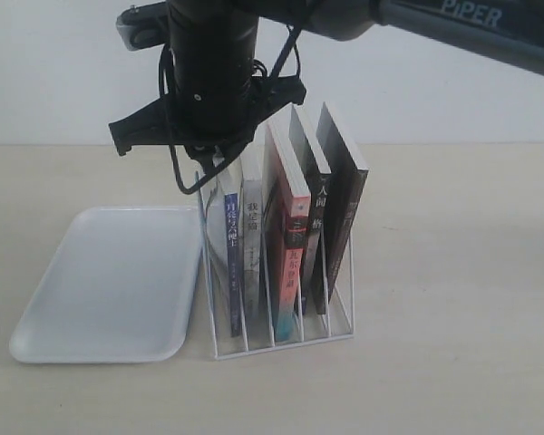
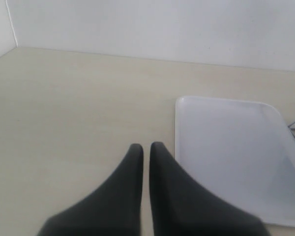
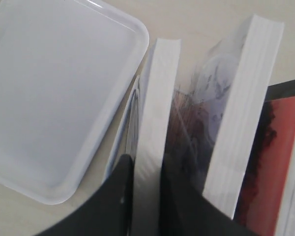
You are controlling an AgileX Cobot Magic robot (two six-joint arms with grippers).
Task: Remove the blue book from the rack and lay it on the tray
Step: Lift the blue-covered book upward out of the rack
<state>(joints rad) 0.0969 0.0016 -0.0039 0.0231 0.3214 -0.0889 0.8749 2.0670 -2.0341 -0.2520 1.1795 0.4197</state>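
Note:
The blue book (image 1: 233,263) stands upright in the leftmost slot of the white wire rack (image 1: 281,340), spine toward the camera. My right gripper (image 1: 219,161) reaches across from above onto the book's top. In the right wrist view its two fingers (image 3: 122,196) press either side of the book's white page edge (image 3: 157,98), so the right gripper (image 3: 146,169) is shut on the book. The frosted-white tray (image 1: 109,281) lies flat just left of the rack, with nothing on it. My left gripper (image 2: 146,147) is shut with nothing in it, low over the table beside the tray (image 2: 231,152); it does not show in the exterior view.
Right of the blue book the rack holds a white-spined book (image 1: 252,245), a red-and-teal one (image 1: 290,240) and two black-spined ones (image 1: 331,217), all leaning. The right arm (image 1: 453,23) spans the top of the exterior view. Bare tabletop surrounds the rack and tray.

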